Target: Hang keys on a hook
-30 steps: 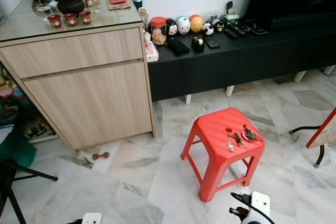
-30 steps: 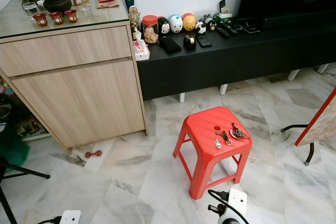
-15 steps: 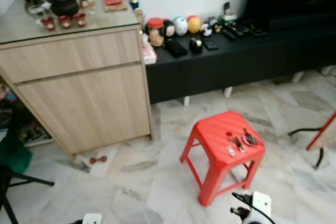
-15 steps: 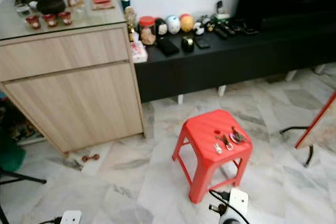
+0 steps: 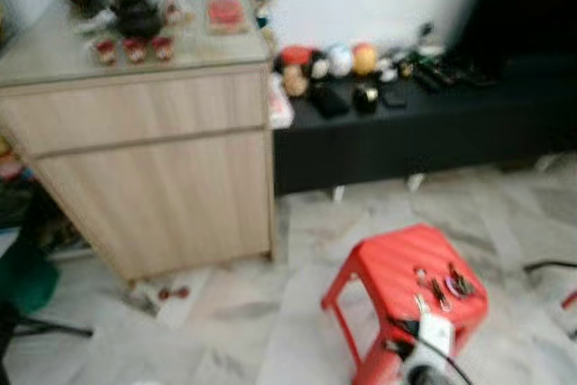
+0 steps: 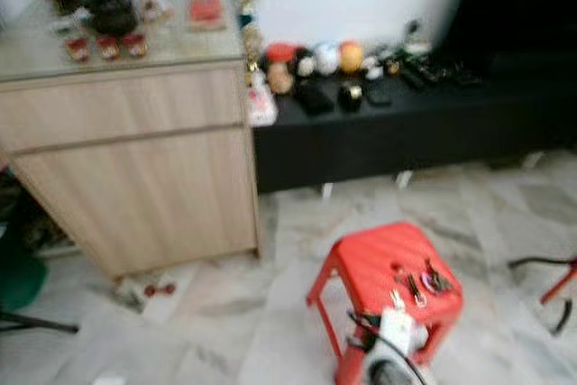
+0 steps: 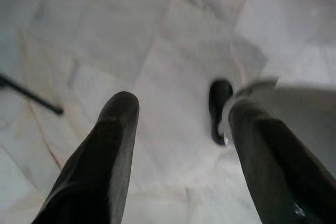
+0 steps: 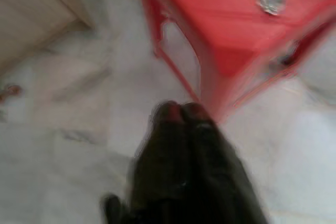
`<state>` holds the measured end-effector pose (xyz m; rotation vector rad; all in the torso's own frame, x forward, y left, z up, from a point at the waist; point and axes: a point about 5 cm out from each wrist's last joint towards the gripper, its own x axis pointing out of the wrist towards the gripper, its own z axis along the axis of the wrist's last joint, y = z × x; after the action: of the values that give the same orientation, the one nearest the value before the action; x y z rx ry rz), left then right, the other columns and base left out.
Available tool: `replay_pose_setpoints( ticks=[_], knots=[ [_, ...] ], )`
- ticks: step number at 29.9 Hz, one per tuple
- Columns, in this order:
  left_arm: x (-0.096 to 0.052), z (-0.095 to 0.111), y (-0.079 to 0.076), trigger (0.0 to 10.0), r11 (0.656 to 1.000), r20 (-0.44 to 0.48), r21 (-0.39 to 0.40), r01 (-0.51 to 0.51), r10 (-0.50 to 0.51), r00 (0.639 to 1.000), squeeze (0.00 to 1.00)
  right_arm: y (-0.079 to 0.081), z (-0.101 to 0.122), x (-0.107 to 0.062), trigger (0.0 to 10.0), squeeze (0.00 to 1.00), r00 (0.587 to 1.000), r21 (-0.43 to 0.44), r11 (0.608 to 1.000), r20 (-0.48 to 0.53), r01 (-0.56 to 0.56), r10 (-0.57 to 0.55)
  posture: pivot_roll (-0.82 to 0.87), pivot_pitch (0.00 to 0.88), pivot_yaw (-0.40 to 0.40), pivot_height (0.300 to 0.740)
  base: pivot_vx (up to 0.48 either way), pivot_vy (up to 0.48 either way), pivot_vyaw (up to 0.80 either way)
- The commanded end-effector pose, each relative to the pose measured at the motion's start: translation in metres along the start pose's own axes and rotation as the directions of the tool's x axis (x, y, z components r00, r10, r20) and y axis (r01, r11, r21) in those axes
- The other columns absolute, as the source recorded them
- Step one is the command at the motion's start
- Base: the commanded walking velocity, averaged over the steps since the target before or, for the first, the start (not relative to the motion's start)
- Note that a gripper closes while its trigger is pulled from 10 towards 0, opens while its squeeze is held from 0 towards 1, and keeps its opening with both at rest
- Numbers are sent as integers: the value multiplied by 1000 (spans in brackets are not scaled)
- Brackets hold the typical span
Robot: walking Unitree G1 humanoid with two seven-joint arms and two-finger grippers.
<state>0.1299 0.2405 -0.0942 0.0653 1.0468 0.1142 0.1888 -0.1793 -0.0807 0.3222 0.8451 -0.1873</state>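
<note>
Nearest you, your right gripper (image 8: 181, 116) hangs low over the marble floor (image 5: 225, 313) just short of the red stool (image 6: 383, 268), its two black fingers clenched together with nothing between them; that suits an approach, since you are not yet near enough to reach. Your left gripper (image 7: 178, 129) points at bare floor on the side away from the stool, fingers spread apart and empty, idle. The keys (image 6: 415, 284) lie in a loose bunch on the stool's seat, toward its near right side, flat and untouched, so the pick-up is not yet begun. Beyond the stool and to its left stands the wooden cabinet (image 5: 153, 169), and straight behind the stool runs the low black console (image 5: 415, 123) with small ornaments along its top. The head views are blurred, and you cannot make out a hook anywhere; you will likely need to find one after the grasp.
</note>
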Motion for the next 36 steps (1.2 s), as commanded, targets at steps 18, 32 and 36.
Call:
replay_pose_setpoints(
  ticks=[18,32,36],
  knots=[
    [3,10,-12,10000,999,26,16,34,-34,999,0,-18,0,-3,10000,0,998,45,997,17,64,-65,-10,0,2,740,0,0,-248],
    [3,9,-13,10000,999,23,24,38,-38,999,0,-20,7,-4,10000,0,994,53,997,94,53,-57,-19,0,-4,740,0,0,-558],
    [3,9,-14,10000,999,22,19,33,-33,999,0,-17,27,-1,10000,0,985,39,999,170,36,-42,3,0,-17,740,0,0,0]
  ],
)
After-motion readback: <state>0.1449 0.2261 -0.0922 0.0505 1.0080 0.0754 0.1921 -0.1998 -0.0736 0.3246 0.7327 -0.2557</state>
